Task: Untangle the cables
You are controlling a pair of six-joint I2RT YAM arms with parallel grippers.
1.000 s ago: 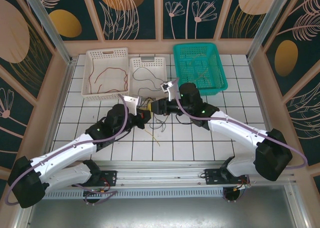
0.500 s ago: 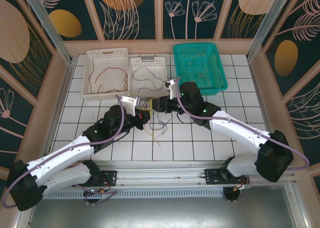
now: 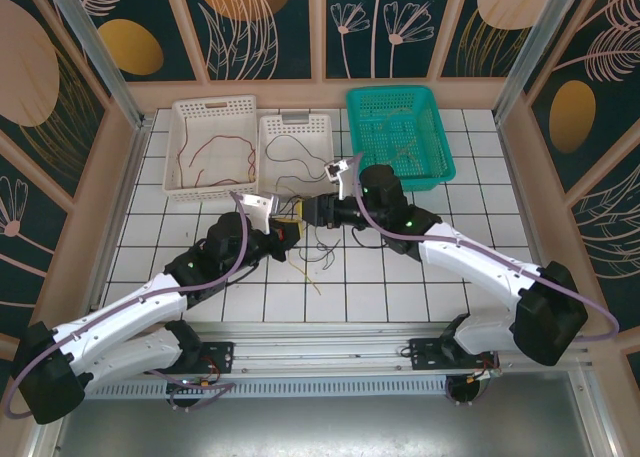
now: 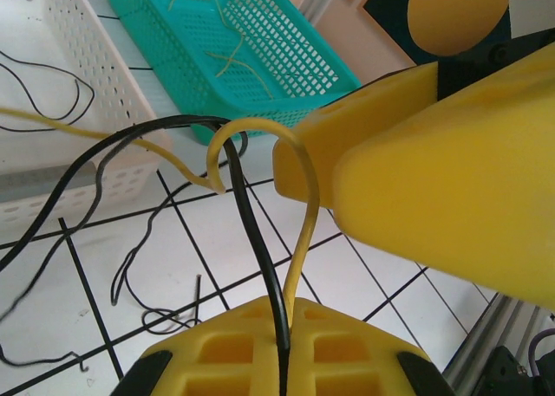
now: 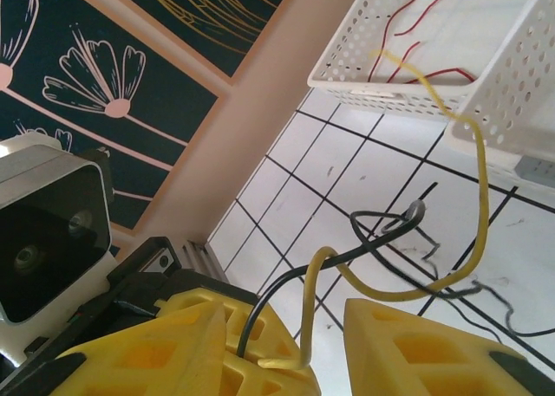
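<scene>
1. While the left gripper (image 4: pixel 284 314) pinches one yellow cable (image 4: pixel 299 231) and one black cable (image 4: pixel 251 214) together, the right gripper (image 5: pixel 286 318) stands spread close against that pinch, near-left of the teal basket (image 3: pixel 440 157).
2. Bare table (image 3: pixel 400 277) tiles lie open nearer than the teal basket.
3. It holds yellow cables (image 4: pixel 227 56). Left of it, the small white basket (image 3: pixel 295 120) holds another black cable (image 4: pixel 78 84), and the large white basket (image 3: pixel 213 104) holds red cables (image 3: pixel 205 147).
</scene>
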